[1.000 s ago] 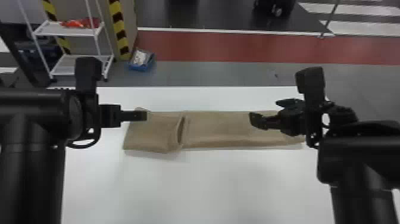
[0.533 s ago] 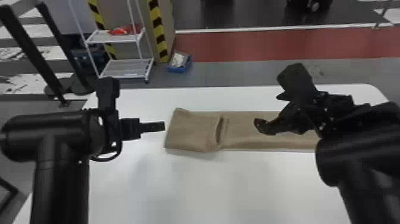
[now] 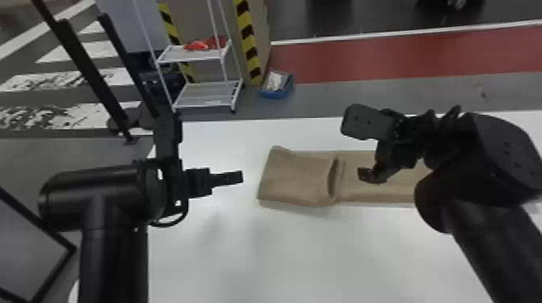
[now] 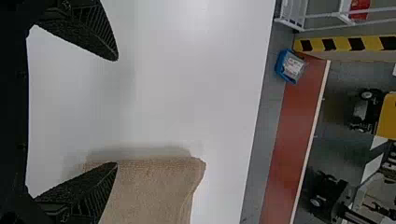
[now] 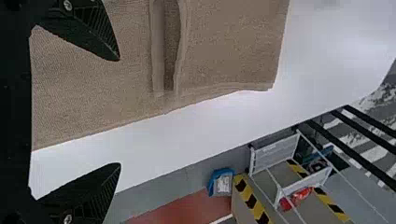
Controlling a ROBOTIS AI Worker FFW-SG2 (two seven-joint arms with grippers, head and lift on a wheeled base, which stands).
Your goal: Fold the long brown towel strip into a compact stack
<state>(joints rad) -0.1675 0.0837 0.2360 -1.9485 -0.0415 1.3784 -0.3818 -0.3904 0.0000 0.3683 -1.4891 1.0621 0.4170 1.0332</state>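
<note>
I'm backing my spread left pincer off the folded towel.
I'm tilting my right pincer, also spread; more folding is probably remaining.

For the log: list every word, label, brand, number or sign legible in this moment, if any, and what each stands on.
Readable text: none.
Packet in the blue bin: small dark marks on a pale patch, too small to read.
Yellow-and-black striping by the white rack: warning stripes, no words or numbers.
Brown towel strip: no lettering or label visible.
</note>
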